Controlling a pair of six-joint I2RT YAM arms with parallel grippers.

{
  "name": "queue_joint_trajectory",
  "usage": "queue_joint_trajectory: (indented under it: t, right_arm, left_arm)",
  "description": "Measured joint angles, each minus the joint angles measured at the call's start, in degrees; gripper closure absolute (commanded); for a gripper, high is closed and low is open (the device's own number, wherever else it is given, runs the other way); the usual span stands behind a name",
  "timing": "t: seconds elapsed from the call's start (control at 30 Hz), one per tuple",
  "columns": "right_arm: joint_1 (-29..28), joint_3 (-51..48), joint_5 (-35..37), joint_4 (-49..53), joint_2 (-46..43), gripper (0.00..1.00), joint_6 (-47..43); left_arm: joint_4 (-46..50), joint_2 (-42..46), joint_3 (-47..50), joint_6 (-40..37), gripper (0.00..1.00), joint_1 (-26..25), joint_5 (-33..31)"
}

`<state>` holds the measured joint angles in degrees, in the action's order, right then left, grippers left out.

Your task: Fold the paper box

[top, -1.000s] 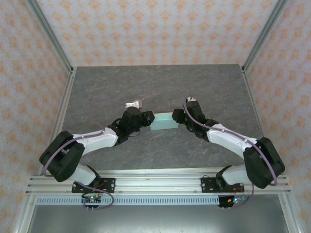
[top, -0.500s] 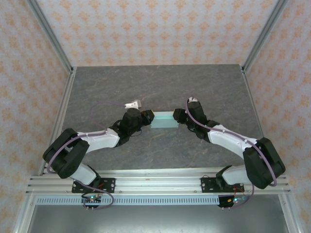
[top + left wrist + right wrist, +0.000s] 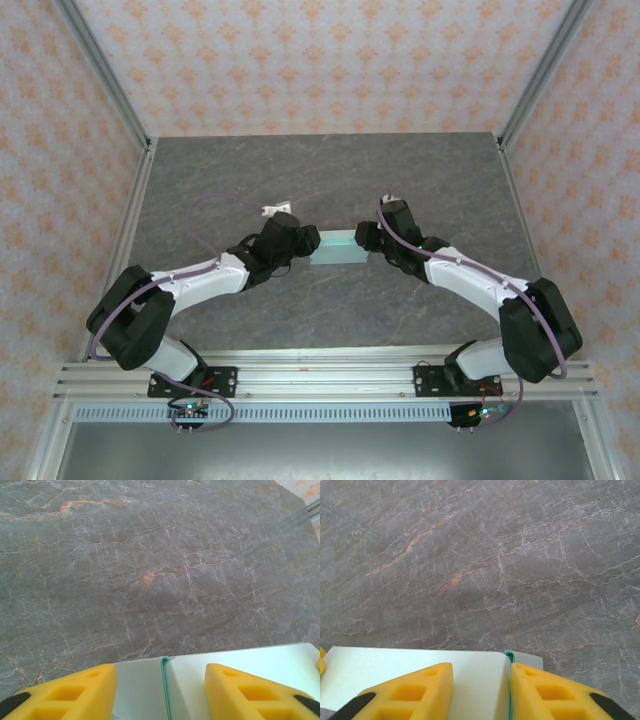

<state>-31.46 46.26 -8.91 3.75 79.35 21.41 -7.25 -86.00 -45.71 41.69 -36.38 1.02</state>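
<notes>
Inspection from my station: the paper box point(image 3: 338, 250) lies on the grey marbled tabletop point(image 3: 330, 180), directly between the two grippers. The left gripper point(image 3: 306, 241) meets one end and the right gripper point(image 3: 364, 240) meets the other.

On the left wrist camera, I see the left gripper point(image 3: 160, 672) with its yellow fingers point(image 3: 70, 692) set wide apart. Pale mint card point(image 3: 135, 692) spans the gap beneath them, with a darker green fold line point(image 3: 163, 680) midway between the tips.

On the right wrist camera, the right gripper point(image 3: 481, 672) stands narrower. Card point(image 3: 380, 667) fills its gap, and a green edge point(image 3: 507, 680) touches the inner face of one finger point(image 3: 555, 692). I cannot tell whether it is clamping the card.
</notes>
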Motion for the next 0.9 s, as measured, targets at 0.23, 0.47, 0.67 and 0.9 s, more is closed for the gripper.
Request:
queue_joint_trajectory:
  t: [0.23, 0.47, 0.67, 0.9]
  right_arm:
    - [0.72, 3.56, 1.25, 6.23, 0.92, 0.53, -3.37]
    - [4.66, 5.31, -2.43, 10.08, 1.55, 0.50, -5.42]
    - [8.41, 5.33, -11.04, 9.77, 2.51, 0.54, -5.09]
    - [11.87, 1.70, -20.79, 3.74, 2.67, 0.63, -2.14]
  left_arm:
    - [-2.69, -1.18, 0.26, 0.39, 0.57, 0.00, 1.14]
    - [-4.59, -1.40, 0.94, 0.46, 0.57, 0.00, 1.73]
    - [-4.94, -1.40, 1.16, 0.46, 0.58, 0.00, 1.92]
    - [-6.16, -1.40, 1.79, 1.11, 0.62, 0.09, 3.63]
